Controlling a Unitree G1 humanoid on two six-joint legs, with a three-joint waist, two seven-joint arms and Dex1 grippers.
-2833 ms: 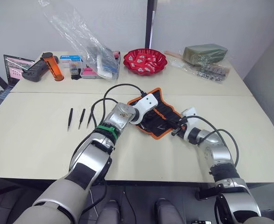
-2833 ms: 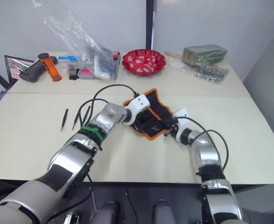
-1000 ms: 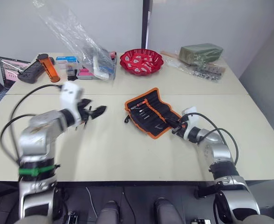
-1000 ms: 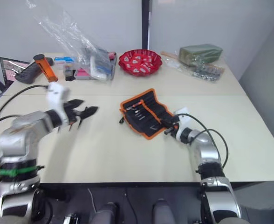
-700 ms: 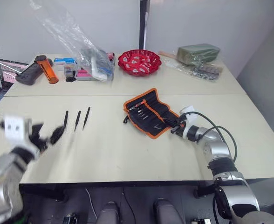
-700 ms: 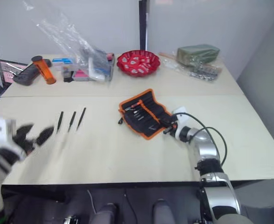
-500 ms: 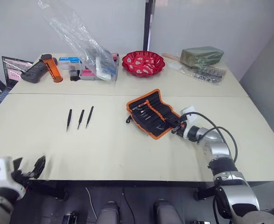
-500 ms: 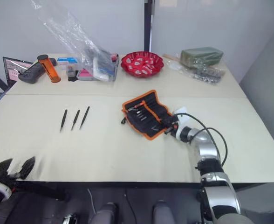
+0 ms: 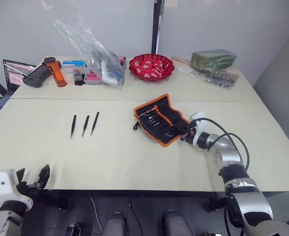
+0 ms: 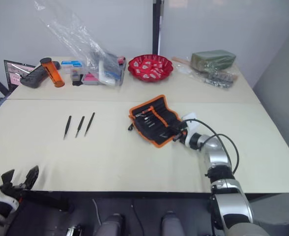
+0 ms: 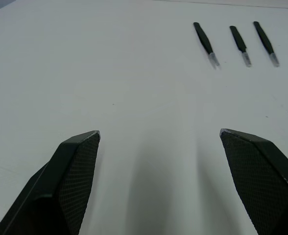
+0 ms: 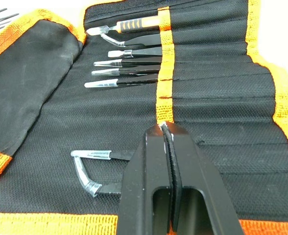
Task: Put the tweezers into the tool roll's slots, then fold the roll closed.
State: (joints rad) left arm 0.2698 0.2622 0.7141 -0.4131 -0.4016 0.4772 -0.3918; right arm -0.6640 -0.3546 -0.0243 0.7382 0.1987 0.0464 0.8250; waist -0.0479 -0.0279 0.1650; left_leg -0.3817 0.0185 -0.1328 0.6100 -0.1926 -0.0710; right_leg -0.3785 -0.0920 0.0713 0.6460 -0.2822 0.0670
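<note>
The tool roll (image 9: 157, 118) lies unrolled at the table's middle, black with an orange border. Its slots (image 12: 207, 83) hold several tools, and a curved tweezer (image 12: 92, 171) lies lower on the fabric. Three black tweezers (image 9: 85, 125) lie side by side on the table to the left, also seen in the left wrist view as tweezers (image 11: 240, 44). My right gripper (image 9: 184, 133) is shut at the roll's near right edge, its tip (image 12: 166, 128) on the orange stripe. My left gripper (image 9: 32, 176) hangs open and empty past the table's front left edge.
Along the back stand a red bowl (image 9: 152, 66), a clear plastic bag (image 9: 85, 44) over small boxes, an orange cylinder (image 9: 54, 70), a laptop (image 9: 14, 71) and a green packet (image 9: 213, 58). A seam crosses the table (image 9: 61, 98) behind the tweezers.
My left arm has swung away from above the loose tweezers, down and back to the table's front left edge, now open. The right gripper has stayed shut on the roll.
</note>
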